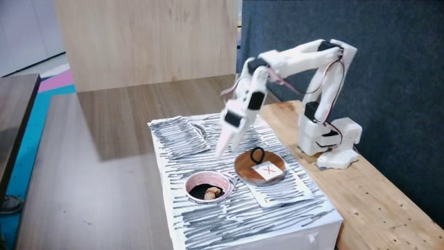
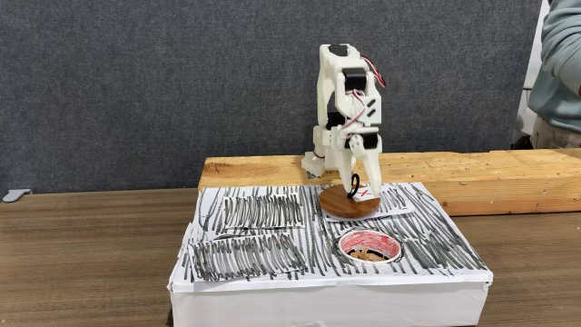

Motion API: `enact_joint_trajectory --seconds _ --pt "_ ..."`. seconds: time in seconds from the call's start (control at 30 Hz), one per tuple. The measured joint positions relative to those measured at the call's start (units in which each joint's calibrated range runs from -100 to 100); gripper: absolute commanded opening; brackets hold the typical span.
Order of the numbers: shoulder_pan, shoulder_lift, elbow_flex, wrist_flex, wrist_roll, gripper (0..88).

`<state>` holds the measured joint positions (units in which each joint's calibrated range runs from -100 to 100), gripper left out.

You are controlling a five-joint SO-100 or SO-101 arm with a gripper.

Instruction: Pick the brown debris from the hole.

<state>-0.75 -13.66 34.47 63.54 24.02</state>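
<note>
Fixed view from the side is showing the white arm's end effector [image 1: 223,147] hanging motion-blurred above the striped box [image 1: 208,215], up and right of the hole [image 1: 208,187]; whether its fingers are apart or together I cannot tell. The brown debris [image 1: 213,190] is lying inside the hole, at the lower middle of the frame, toward the right part of the opening. In the front fixed view the end effector [image 2: 357,186] is sitting over the wooden disc [image 2: 349,201], with the hole [image 2: 369,246] below it and the debris [image 2: 368,255] against the near rim. To do this step well, I judge the arm should be centring over the opening, dropping straight down and clearing the pale rim. The lump seems to be lying roughly left to right, so fingers closing across that axis would suit.
</note>
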Motion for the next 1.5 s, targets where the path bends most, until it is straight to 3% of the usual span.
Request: enact_joint_trajectory --seconds 0.2,0.63,1.1,1.3,1.5 --pt "0.07 4.29 -0.27 -0.17 6.12 27.4" --pt "-2.17 8.15 -8.99 -0.17 7.98 27.4" --pt "-4.11 16.9 -9.98 -0.26 17.47 27.4" --pt "-4.11 16.9 -14.2 -0.26 16.17 27.4" --pt "-4.64 17.4 -16.0 -3.16 5.7 27.4"
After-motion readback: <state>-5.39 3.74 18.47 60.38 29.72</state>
